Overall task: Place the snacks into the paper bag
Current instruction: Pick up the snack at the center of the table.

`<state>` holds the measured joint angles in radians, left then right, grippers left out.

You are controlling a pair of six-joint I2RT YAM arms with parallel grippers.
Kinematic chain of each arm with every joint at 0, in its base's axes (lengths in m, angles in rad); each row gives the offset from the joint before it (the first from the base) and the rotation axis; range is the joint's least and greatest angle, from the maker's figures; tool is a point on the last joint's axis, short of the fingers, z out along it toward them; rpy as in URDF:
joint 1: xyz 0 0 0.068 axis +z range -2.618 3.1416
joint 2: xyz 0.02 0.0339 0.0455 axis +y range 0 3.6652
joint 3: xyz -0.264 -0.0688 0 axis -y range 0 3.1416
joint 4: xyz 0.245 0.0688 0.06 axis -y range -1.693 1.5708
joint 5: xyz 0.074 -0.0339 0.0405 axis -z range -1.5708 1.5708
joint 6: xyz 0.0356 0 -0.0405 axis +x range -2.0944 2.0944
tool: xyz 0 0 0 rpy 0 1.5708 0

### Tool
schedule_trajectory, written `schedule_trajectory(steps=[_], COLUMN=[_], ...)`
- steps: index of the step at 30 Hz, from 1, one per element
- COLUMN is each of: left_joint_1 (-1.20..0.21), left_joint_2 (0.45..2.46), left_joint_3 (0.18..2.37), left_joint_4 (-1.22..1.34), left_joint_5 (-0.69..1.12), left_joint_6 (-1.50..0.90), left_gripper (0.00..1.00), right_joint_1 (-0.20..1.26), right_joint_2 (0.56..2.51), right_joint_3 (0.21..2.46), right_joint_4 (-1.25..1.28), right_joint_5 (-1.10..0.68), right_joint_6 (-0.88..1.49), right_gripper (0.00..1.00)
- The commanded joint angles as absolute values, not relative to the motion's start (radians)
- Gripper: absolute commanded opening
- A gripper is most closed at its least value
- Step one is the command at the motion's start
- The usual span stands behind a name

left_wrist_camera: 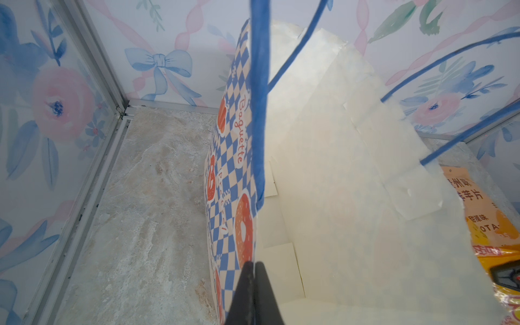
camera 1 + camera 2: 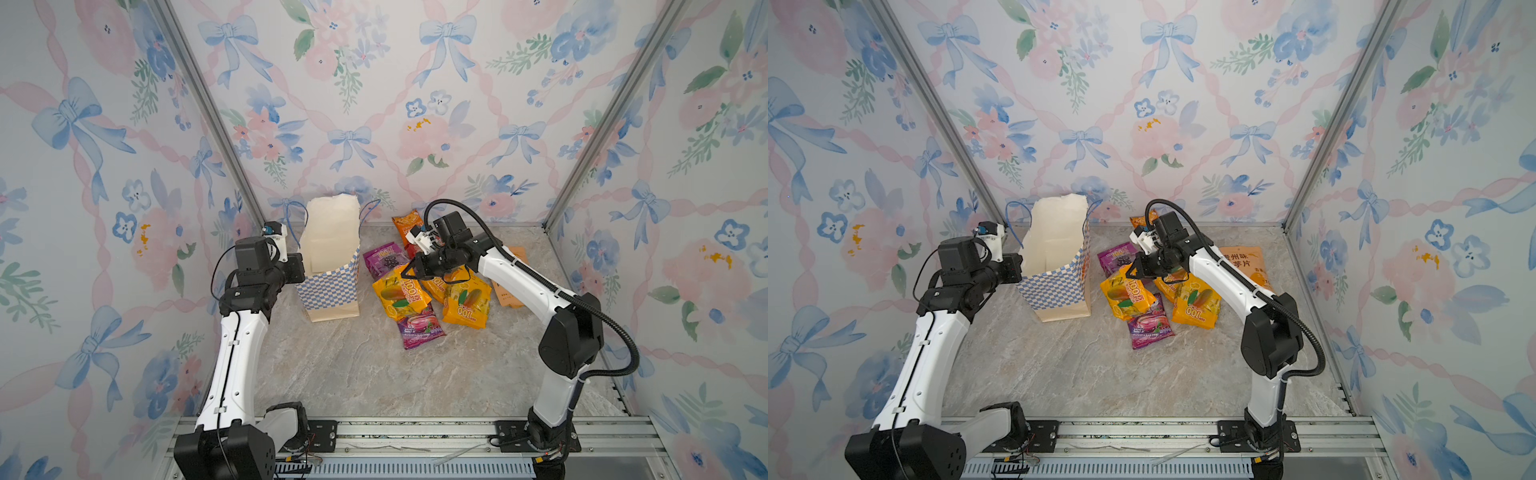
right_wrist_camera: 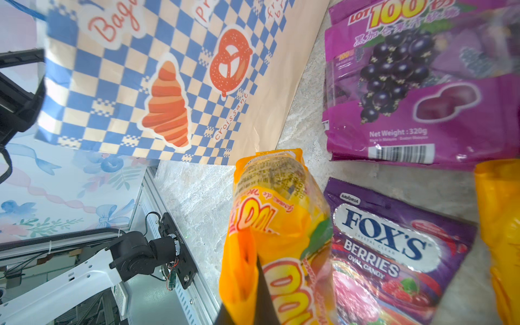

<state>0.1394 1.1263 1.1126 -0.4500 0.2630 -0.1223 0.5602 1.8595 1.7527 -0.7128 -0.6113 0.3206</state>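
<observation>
Left gripper (image 2: 300, 266): jaws pinched flat on the near side rim of the paper bag (image 2: 328, 286), one finger inside the wall and one outside (left wrist view). The bag stands upright toward the back left corner of the worktop (image 2: 332, 374), its mouth open and its cream inside bare as far as can be seen. Judgement: thin paper wall, light, creases easily, so a rim pinch steadies it but would not bear a pull. Just right of the bag, at mid-back of the worktop, lies the snack heap: purple blackcurrant packet (image 2: 384, 257), Fox's berries packet (image 2: 419, 328), second mango packet (image 2: 465, 305), and orange packet (image 2: 409, 224) at the back edge. Right gripper (image 2: 409, 272): jaws closed on one end of the mango packet (image 2: 399, 295). I cannot tell whether the packet is clear of the heap. Judgement: glossy film, soft, lumpy filling, so it should sag below the grip; the flat sealed end is the surest hold. The tan pouch (image 2: 1246, 262) lies flat near the right edge.
</observation>
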Motion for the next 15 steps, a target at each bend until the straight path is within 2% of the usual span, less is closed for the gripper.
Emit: schedule_trajectory(steps=[1, 15], left_joint_1=[0.146, 0.146], left_joint_2=[1.104, 1.081], left_joint_3=[1.101, 1.091], left_joint_4=[-0.415, -0.391], left_joint_5=[0.309, 0.39], left_joint_6=[-0.103, -0.143], left_gripper=[0.0, 0.0], right_joint_1=[0.574, 0.554], right_joint_2=[1.783, 1.798], right_joint_3=[1.855, 2.281], right_joint_4=[-0.809, -1.115], right_joint_5=[-0.584, -0.469], right_joint_6=[0.29, 0.293], right_gripper=[0.0, 0.0])
